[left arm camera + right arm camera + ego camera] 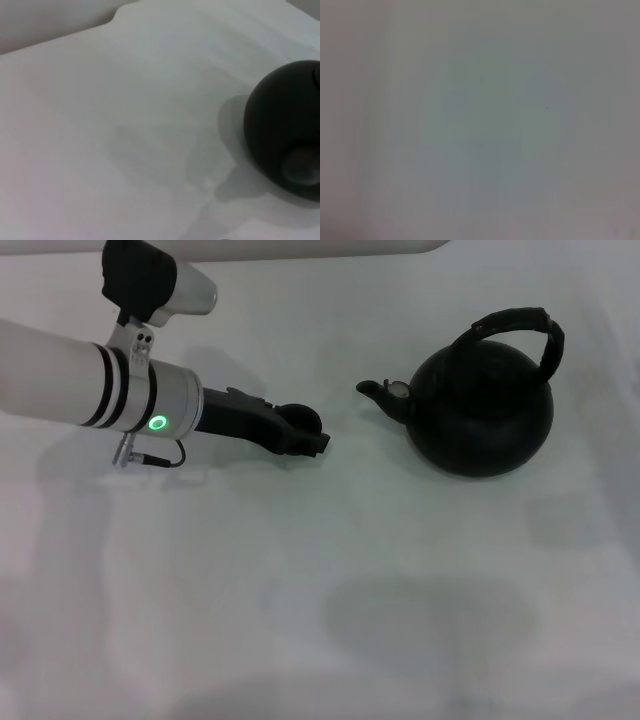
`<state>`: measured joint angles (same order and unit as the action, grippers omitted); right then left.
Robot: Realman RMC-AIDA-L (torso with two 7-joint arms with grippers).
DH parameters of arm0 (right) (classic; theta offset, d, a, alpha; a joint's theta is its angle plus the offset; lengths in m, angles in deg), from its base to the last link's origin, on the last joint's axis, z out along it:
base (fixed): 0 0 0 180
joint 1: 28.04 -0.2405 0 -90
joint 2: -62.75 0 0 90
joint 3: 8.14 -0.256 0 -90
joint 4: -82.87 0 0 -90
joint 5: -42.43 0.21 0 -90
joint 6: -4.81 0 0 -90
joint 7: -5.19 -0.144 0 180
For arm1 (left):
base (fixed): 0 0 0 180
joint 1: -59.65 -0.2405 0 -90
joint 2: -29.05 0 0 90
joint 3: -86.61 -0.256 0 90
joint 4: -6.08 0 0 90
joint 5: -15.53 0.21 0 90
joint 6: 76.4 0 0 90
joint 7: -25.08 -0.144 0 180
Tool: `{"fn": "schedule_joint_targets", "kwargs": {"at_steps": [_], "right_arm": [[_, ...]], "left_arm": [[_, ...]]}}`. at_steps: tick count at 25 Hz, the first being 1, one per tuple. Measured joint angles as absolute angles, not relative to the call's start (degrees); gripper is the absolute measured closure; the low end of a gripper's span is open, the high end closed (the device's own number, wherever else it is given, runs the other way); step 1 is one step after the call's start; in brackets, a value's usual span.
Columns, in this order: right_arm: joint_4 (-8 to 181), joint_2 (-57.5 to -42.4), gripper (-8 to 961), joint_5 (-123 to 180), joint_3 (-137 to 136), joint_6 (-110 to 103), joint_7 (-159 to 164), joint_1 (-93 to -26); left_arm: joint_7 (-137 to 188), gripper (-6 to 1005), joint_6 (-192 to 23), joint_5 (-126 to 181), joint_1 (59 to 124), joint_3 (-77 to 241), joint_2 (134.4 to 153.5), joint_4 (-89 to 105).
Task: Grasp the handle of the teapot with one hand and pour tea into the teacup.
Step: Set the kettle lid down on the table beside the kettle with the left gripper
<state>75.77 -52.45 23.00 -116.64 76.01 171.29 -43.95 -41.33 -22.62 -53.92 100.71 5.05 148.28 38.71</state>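
Observation:
The matte-black teapot (482,412) stands on the white table at the right of the head view. Its ribbed black handle (520,324) arches over the top. Its short spout with the pale cap (398,391) points left toward my left gripper. My left gripper (312,440) reaches in from the left and stops a short way left of the spout, apart from the pot. A small round dark shape, seemingly the teacup (303,419), sits right at the gripper's tip; I cannot tell whether it is held. The left wrist view shows the teapot's body (282,130). My right gripper is out of view.
The white table (330,590) spreads in front of and around the pot. Its far edge runs along the top of the head view. The right wrist view shows only a plain grey surface.

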Motion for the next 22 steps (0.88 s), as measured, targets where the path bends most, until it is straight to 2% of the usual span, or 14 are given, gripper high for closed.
{"fn": "schedule_joint_targets", "kwargs": {"at_steps": [22], "right_arm": [[75.57,-52.38,112,23.00,-116.68,76.00,171.30,-43.95]], "left_arm": [[-39.09,284,-24.31,-56.36,101.41,0.71,148.13,38.42]]}}
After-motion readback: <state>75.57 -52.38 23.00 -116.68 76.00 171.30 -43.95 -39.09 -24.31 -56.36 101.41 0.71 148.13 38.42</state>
